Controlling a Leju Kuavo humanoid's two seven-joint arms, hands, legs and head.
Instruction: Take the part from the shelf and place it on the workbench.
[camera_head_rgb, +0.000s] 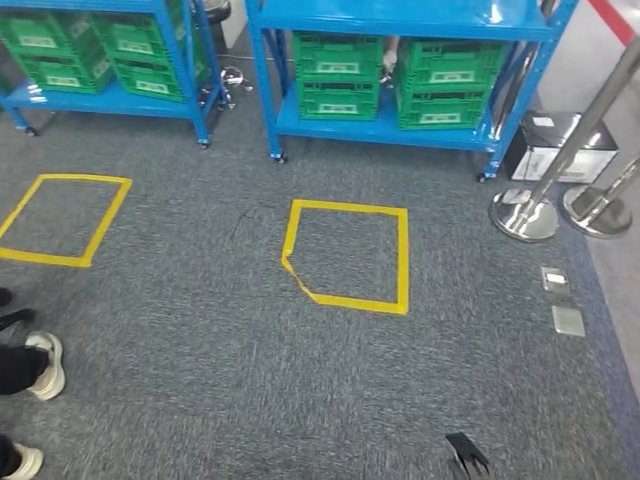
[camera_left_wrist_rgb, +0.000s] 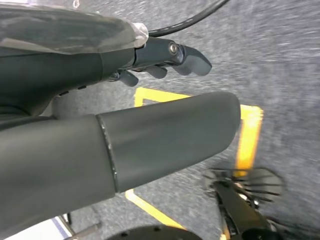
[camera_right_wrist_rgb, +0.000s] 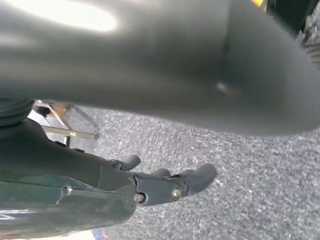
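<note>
The robot is facing a blue shelf (camera_head_rgb: 392, 128) that is sitting at twelve o'clock in the head view, across a stretch of grey carpet (camera_head_rgb: 226, 340). Four green crates (camera_head_rgb: 336, 75) are resting in two stacks side by side on its low tier, and the part is presumably lying inside one of them; the crate walls are hiding it, so which one I cannot tell. A second blue shelf (camera_head_rgb: 113, 98) with more green crates is standing at ten o'clock.

Between robot and shelf a yellow taped square (camera_head_rgb: 349, 255) is marking the floor, its long side running across the view.

Both arms are hanging low. The left hand (camera_left_wrist_rgb: 158, 57) is holding nothing, fingers loosely extended over the carpet and tape. The right hand (camera_right_wrist_rgb: 166, 182) is likewise empty, fingers spread. Neither hand looks clearly nearer the shelf; I judge the robot needs to walk forward before any reach.

Each crate is wearing a white label (camera_head_rgb: 336, 68), but the writing is too small to read. At three o'clock chrome stanchion bases (camera_head_rgb: 524, 214) are standing beside a dark box (camera_head_rgb: 562, 145).
</note>
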